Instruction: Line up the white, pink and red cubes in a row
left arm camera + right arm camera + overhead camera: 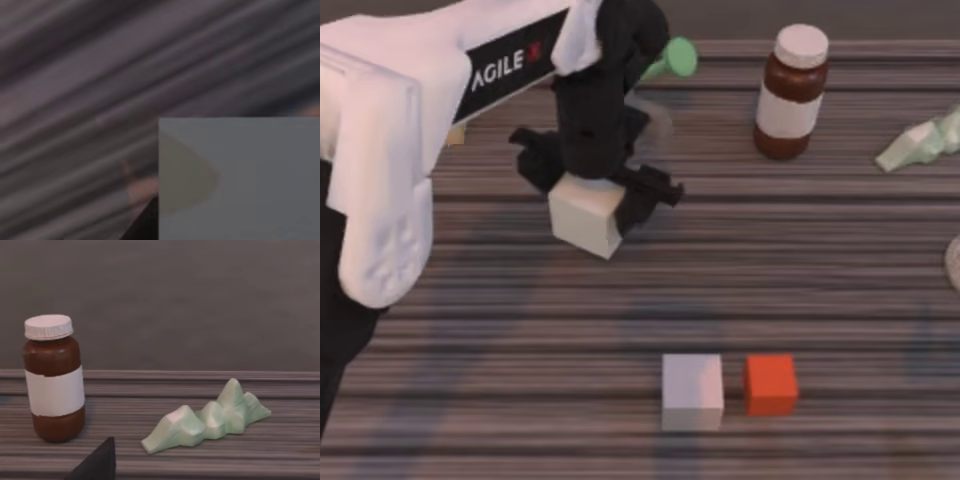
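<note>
White cube [586,215] sat left of centre, clamped between the fingers of the left gripper [595,185], tilted a little against the striped table [500,330] and apparently lifted clear of it, though contact could not be told for sure. Left arm [390,140] reached in from the top view's left edge, white shell with black wrist above the cube. Filled the lower right quarter of the left wrist view as a pale grey face: white cube [240,180], with blurred table stripes behind.

Pink cube [692,391] rested near the front edge, right of centre, flat on the table. Red cube [771,384] stood just beside it on the right, a narrow gap between, both well apart from the held cube.

Green knob-like object [672,57] showed at the back, partly hidden by the left arm. Brown bottle [791,92] with white cap and white label stood upright farther right at the back. Pale green jagged piece [920,143] lay near the right edge.

Right gripper [97,464] seen only as one dark fingertip in the right wrist view, facing the bottle [54,377] and green piece [210,422]; grip state could not be told.
</note>
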Tool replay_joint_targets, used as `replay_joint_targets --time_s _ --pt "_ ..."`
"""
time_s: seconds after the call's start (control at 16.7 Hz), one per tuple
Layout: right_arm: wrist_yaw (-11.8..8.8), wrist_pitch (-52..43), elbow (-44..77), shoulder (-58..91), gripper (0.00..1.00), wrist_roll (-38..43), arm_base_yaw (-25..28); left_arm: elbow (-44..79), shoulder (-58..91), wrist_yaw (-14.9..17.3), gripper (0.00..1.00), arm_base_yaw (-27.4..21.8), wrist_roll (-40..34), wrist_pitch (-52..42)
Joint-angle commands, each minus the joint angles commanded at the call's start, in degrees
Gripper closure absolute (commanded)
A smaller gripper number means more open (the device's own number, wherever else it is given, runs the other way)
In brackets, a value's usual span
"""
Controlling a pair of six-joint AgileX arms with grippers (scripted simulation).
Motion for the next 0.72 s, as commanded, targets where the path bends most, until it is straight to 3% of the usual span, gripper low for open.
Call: replay_joint_targets --time_s 0.48,0.72 --pt "0.0 0.0 0.0 0.0 0.0 0.0 0.0 3.7 -1.0 0.1 1.0 0.0 0.0 -4.3" --pt "0.0 0.0 0.0 0.0 0.0 0.0 0.0 -2.7 -6.3 0.0 1.0 -1.4 -5.2 -2.1"
